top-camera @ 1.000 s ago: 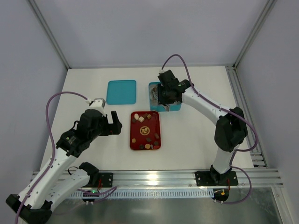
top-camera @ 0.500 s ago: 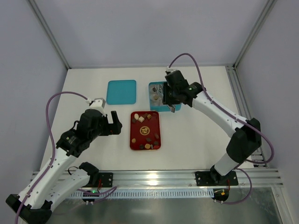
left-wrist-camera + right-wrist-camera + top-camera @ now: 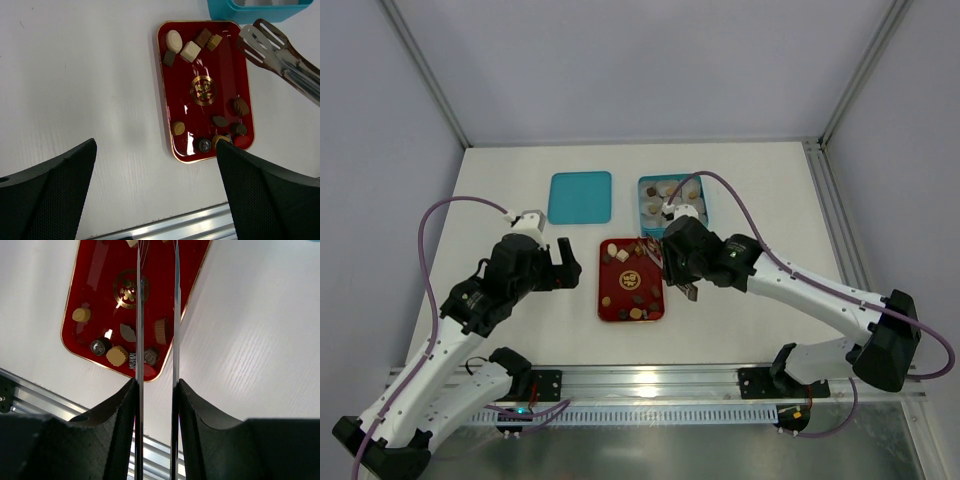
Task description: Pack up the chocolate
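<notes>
Several pieces of chocolate (image 3: pixel 623 256) lie scattered on a red tray (image 3: pixel 604 292), cream, light brown and dark (image 3: pixel 190 51) (image 3: pixel 161 331). More pieces sit in paper cups inside a teal box (image 3: pixel 672 204) behind the tray. My right gripper (image 3: pixel 676 268) (image 3: pixel 157 385) is shut on metal tongs (image 3: pixel 140 315). The tongs' tips (image 3: pixel 254 41) hover over the tray's far right corner with nothing between them. My left gripper (image 3: pixel 566 266) (image 3: pixel 155 200) hangs open left of the tray (image 3: pixel 225 60), holding nothing.
A teal lid (image 3: pixel 580 197) lies flat left of the box. An aluminium rail (image 3: pixel 720 380) runs along the table's near edge. Frame posts stand at the back corners.
My right arm has swung from over the teal box toward me, bringing the tongs to the red tray. The left arm has not moved.
</notes>
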You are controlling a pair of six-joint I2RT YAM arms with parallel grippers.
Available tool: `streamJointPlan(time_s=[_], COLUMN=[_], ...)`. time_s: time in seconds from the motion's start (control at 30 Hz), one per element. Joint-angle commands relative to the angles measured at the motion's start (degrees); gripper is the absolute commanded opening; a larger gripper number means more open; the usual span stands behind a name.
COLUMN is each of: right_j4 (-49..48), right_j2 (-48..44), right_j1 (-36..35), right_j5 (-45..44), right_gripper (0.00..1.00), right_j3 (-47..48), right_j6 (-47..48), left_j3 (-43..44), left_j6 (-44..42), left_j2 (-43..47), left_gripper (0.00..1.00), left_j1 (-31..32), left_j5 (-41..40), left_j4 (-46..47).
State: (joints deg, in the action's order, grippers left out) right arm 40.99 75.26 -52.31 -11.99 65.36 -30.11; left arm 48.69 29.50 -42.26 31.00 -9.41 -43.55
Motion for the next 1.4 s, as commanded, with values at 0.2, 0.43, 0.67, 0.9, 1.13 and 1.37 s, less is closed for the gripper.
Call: streamJointPlan(time_s=[0.2, 0.43, 0.67, 0.9, 1.13, 1.37], right_j4=[-3.9, -5.0, -5.5, -5.5, -6.2, -7.3], right_j2=[3.5, 7.9, 10.8, 12.9, 13.4, 13.8], right_j1=[-1.1, -1.0, -0.9, -0.3, 1.1, 1.9], right_j5=[-2.2, -1.6, -1.5, -2.3, -1.5, -0.5], right_gripper=[0.42, 0.43, 0.43, 0.43, 0.43, 0.42], right_j3=[-1.1, 0.9, 2.1, 3.6, 3.8, 3.5], right_j6=[0.2, 3.0, 4.2, 5.4, 6.7, 7.3], left_j3=[0.1, 0.1, 0.1, 0.1, 0.1, 0.1], left_j6=[-0.2, -0.3, -0.2, -0.2, -0.2, -0.1], left_j2=[0.0, 0.0, -0.1, -0.2, -0.4, -0.4], left_gripper=[1.00, 1.00, 1.00, 1.00, 1.00, 1.00], left_j1=[0.1, 0.1, 0.1, 0.2, 0.1, 0.1], left_j5=[-0.6, -0.8, -0.8, -0.9, -0.9, -1.0], left_j4=[0.9, 0.9, 0.8, 0.8, 0.8, 0.7])
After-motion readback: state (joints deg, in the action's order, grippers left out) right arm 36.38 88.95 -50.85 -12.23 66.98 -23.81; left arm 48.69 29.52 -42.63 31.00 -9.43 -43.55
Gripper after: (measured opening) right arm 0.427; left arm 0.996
